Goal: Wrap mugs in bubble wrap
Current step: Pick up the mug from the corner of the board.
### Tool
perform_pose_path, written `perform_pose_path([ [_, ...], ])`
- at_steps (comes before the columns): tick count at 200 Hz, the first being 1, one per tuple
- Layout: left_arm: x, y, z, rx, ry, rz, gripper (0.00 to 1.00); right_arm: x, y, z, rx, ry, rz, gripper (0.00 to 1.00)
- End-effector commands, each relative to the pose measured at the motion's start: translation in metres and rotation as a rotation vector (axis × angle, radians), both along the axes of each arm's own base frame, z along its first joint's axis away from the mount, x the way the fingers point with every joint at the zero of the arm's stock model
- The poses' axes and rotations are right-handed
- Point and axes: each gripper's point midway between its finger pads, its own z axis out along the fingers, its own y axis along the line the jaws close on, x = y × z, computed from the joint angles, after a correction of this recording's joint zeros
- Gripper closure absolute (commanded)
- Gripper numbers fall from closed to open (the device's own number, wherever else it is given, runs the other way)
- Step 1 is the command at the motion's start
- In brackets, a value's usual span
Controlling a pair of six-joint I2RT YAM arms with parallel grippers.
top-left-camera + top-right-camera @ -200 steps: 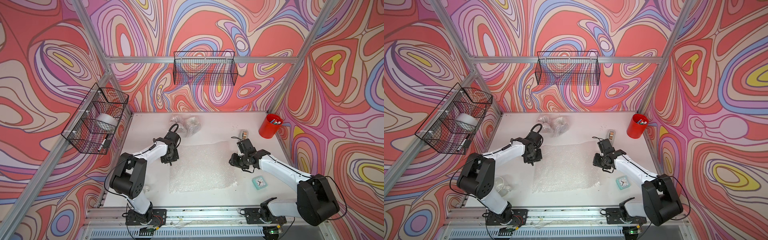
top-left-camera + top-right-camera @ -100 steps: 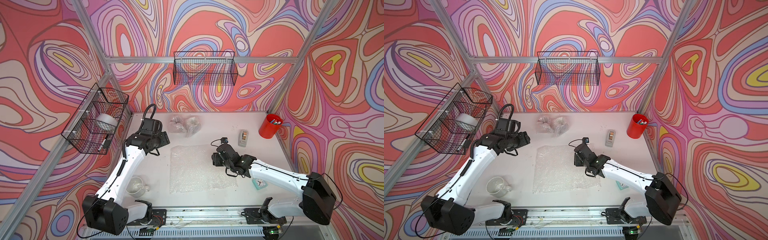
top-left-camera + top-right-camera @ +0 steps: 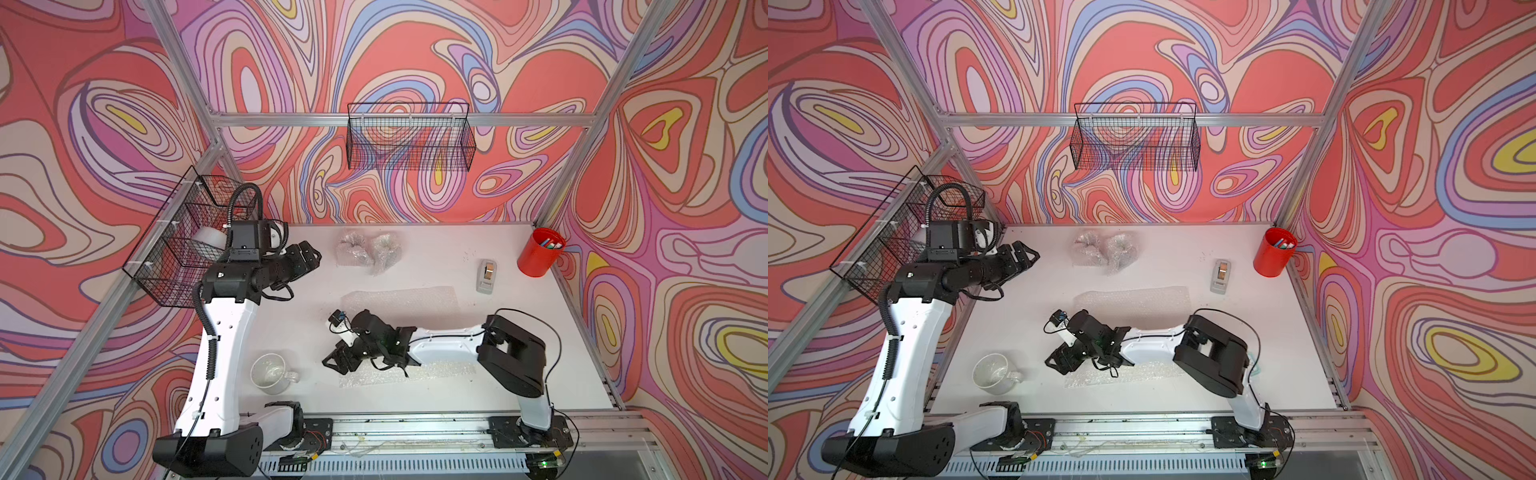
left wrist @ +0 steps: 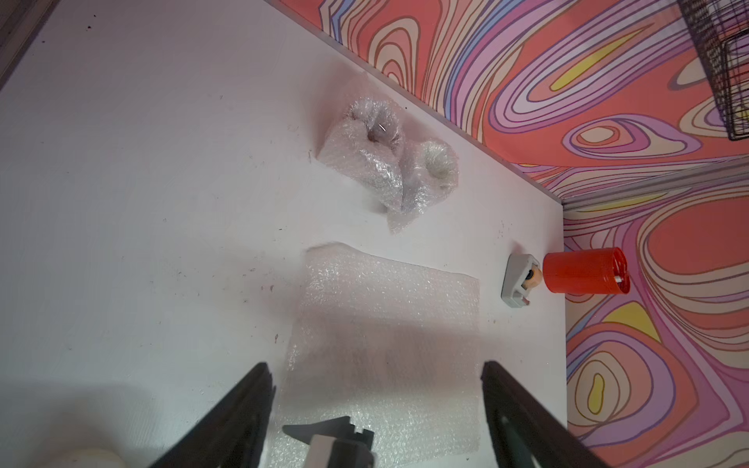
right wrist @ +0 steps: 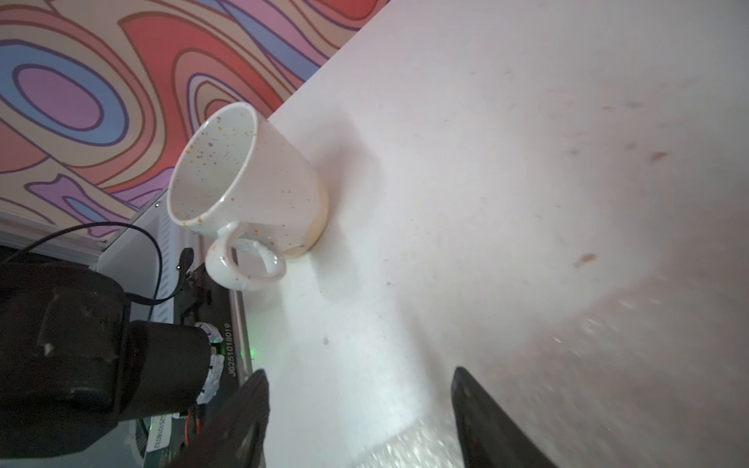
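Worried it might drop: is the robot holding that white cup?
No, the white mug stands by itself on the table, clear of the open right gripper.

Middle of bubble wrap (image 3: 399,297) beneath right arm (image 3: 449,345)

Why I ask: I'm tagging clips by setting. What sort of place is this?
Probably a robot test cell, not a home: a left arm and right arm mounted on a rail at a white table, an aluminium frame, and swirl-printed walls closing it in.

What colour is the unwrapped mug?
The mug is white with small brown and yellow speckles; clearest in the right wrist view.
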Motion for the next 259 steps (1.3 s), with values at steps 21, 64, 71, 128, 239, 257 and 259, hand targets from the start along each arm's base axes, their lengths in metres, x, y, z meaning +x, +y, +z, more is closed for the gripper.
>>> perform_pose_path([
  [21,-0.021,0.001,0.005,0.039,0.046,-0.041,0.16,-0.029,0.052,0.019,0.088,0.043,0.188,0.24],
  [64,-0.022,-0.001,0.006,0.054,0.044,-0.076,0.16,-0.042,0.069,-0.013,-0.01,-0.024,0.275,0.23],
  [71,-0.021,0.0,0.005,0.055,0.046,-0.077,0.16,-0.044,0.069,-0.018,-0.025,-0.03,0.295,0.23],
  [128,-0.02,0.001,0.006,0.042,0.047,-0.091,0.17,-0.046,0.076,-0.038,-0.066,-0.068,0.35,0.23],
  [239,-0.025,0.011,0.004,0.058,0.087,-0.057,0.2,-0.035,0.104,-0.046,-0.029,-0.134,0.378,0.32],
  [257,-0.027,0.012,0.003,0.054,0.092,-0.047,0.2,-0.036,0.105,-0.043,-0.024,-0.15,0.389,0.37],
  [259,-0.027,0.012,0.003,0.054,0.092,-0.047,0.2,-0.035,0.105,-0.043,-0.024,-0.15,0.39,0.38],
])
